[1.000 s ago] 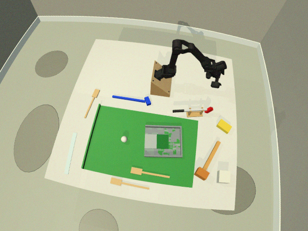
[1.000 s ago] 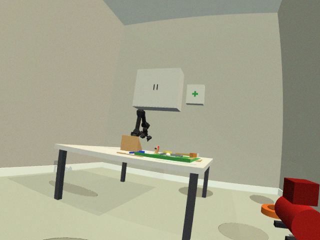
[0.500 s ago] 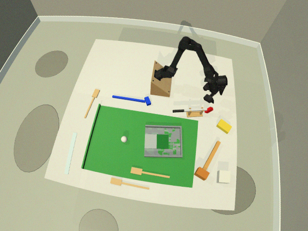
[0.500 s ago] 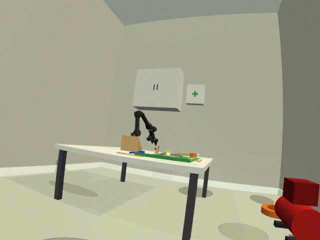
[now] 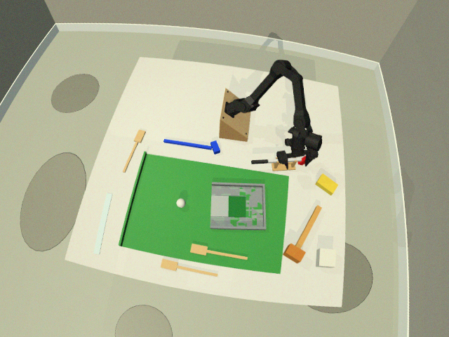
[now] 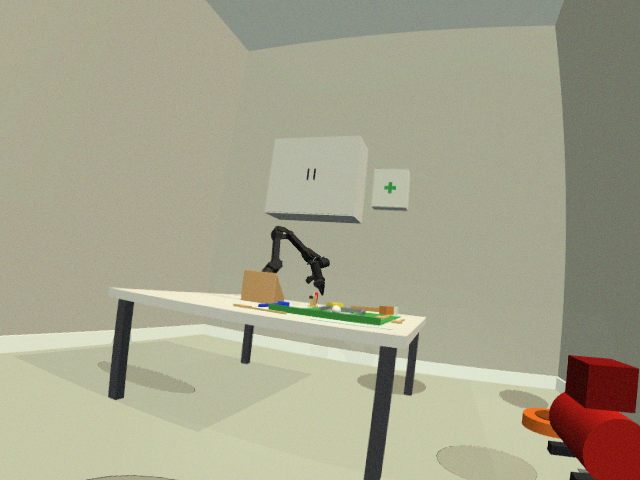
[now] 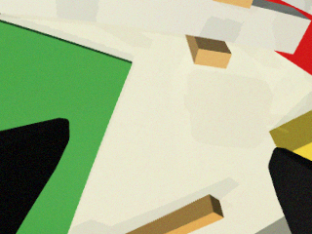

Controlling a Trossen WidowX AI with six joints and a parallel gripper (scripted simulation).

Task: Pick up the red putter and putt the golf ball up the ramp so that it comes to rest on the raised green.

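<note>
The red putter (image 5: 275, 159) lies across a small tan stand (image 5: 279, 166) just beyond the green mat's far right corner. It has a black grip on the left, a white shaft (image 7: 163, 7) and a red head (image 5: 301, 161) (image 7: 295, 58) (image 6: 315, 294). My gripper (image 5: 297, 158) (image 6: 321, 289) (image 7: 172, 143) is open and empty. It hangs just above the putter's head end. The white golf ball (image 5: 180, 203) (image 6: 336, 308) sits on the green mat (image 5: 163, 232) (image 7: 58, 104), left of the grey ramp (image 5: 219, 206) and the raised green (image 5: 236, 206).
A blue putter (image 5: 191, 144) lies behind the mat. Two wooden putters (image 5: 217, 253) lie around it and a third lies on it. An orange mallet (image 5: 302, 235) (image 7: 156, 230), a yellow block (image 5: 326, 183) (image 7: 292, 133) and a white cube (image 5: 326, 257) lie to the right. The wooden arm base (image 5: 234, 126) stands at the back.
</note>
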